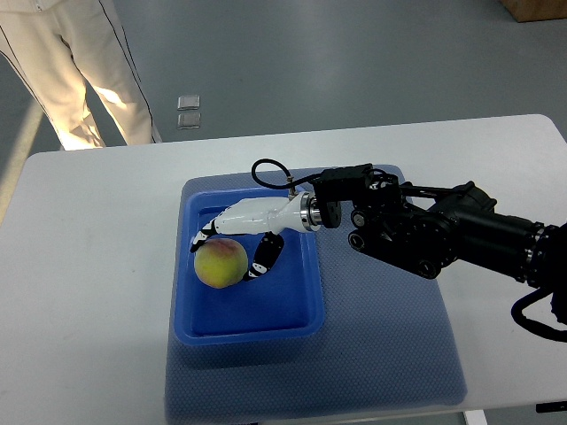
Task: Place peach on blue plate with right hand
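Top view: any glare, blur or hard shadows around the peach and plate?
Top view: sharp, no motion blur; even lighting with soft sheen on the blue plate rim; faint shadow under the peach and right hand; a bright light patch on the person's trousers at top left.

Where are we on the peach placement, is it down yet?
Done: the peach is inside the blue plate, apparently resting on its floor. In hand: the right hand is curled around it, fingers touching. Left: open the fingers and pull the arm clear. The left arm is not visible.
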You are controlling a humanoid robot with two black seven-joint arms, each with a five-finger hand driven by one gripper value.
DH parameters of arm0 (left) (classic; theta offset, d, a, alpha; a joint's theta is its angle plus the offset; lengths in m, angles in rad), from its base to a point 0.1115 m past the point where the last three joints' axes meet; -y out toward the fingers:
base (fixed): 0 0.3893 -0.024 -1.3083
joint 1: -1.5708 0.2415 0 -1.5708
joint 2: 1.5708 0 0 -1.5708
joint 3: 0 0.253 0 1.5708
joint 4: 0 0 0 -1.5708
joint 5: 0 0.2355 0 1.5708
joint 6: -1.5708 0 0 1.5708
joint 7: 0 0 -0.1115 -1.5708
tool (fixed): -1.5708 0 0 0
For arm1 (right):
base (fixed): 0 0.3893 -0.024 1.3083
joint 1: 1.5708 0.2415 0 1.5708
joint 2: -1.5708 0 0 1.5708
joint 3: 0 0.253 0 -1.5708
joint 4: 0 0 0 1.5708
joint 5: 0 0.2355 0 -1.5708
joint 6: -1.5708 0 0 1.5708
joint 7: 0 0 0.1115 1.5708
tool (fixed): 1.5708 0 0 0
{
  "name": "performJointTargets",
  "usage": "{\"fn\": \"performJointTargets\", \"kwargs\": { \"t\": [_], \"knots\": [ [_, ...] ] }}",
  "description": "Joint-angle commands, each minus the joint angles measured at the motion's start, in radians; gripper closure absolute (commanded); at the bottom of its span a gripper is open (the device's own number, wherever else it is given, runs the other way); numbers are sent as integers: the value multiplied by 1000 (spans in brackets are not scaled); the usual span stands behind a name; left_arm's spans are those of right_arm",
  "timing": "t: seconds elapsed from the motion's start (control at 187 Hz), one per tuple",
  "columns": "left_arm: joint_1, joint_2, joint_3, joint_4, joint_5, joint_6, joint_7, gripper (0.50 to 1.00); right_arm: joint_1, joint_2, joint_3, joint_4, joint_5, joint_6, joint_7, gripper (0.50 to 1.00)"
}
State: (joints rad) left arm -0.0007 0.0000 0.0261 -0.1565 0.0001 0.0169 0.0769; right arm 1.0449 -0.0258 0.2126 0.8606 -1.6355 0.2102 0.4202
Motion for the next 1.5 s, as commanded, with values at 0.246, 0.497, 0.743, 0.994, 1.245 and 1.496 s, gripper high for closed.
{"fn": "performJointTargets", "kwargs": {
  "t": [0.246, 0.497, 0.743, 0.994, 1.245, 1.496],
  "knots": [
    [-1, 0, 0, 0, 0, 0, 0, 500, 3, -19, 5, 1, 3, 0, 9, 587],
    [-1, 0, 0, 0, 0, 0, 0, 500, -6, -74, 71, 1, 146, 6, 9, 572],
    [1, 0, 0, 0, 0, 0, 1, 500, -105, -157, 228, -54, 436, 12, 3, 572],
    [-1, 0, 0, 0, 0, 0, 0, 500, -186, -158, 337, -213, 914, 11, 0, 572],
    [1, 0, 0, 0, 0, 0, 0, 500, -197, -149, 347, -338, 1414, 5, -3, 572],
    [1, 0, 0, 0, 0, 0, 0, 500, -238, -138, 386, -391, 1556, -18, 18, 570]
  ]
}}
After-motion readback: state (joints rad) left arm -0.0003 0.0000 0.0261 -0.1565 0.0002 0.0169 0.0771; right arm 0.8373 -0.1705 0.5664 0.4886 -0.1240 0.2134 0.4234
